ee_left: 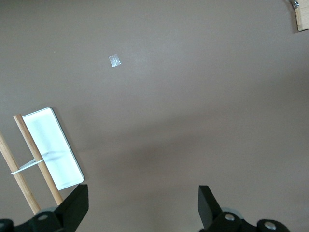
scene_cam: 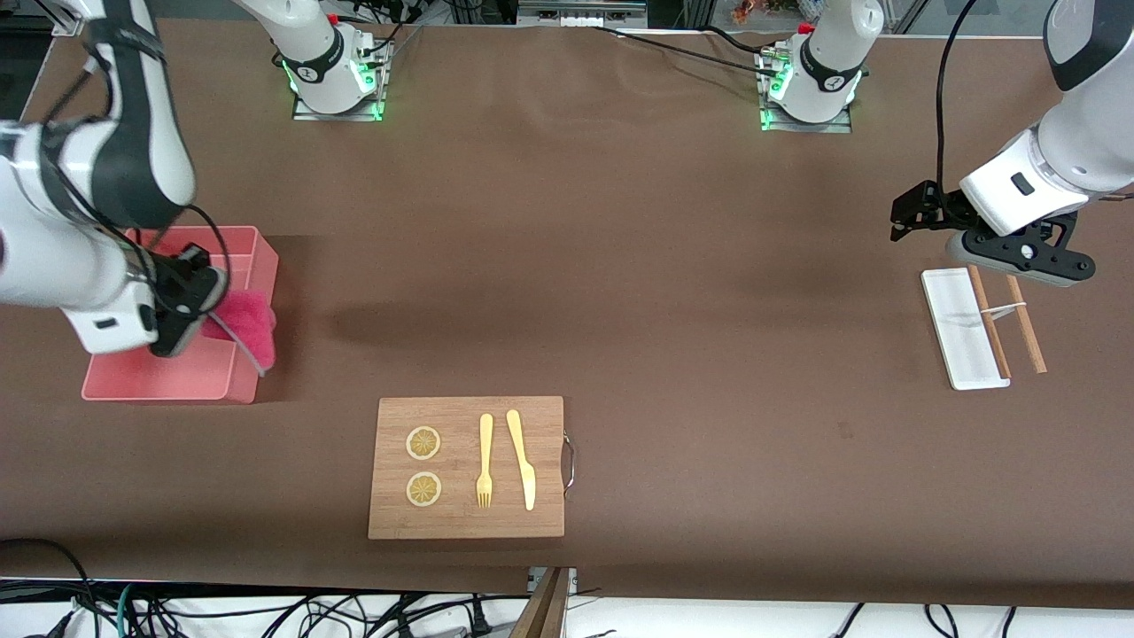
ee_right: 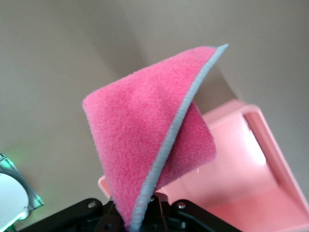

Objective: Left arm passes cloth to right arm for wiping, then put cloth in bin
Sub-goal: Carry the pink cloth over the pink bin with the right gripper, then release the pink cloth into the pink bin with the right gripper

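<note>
i have the right gripper (scene_cam: 190, 323) over the bin (scene_cam: 257, 257), fingers clamped on the cloth (scene_cam: 244, 321), which hangs above the bin wall at three o'clock of the tub. i judge this the last step: shift over the bin's middle, then release. the left gripper (ee_left: 140, 205) waits beside the white tray (scene_cam: 961, 332), fingers spread wide, empty.
</note>
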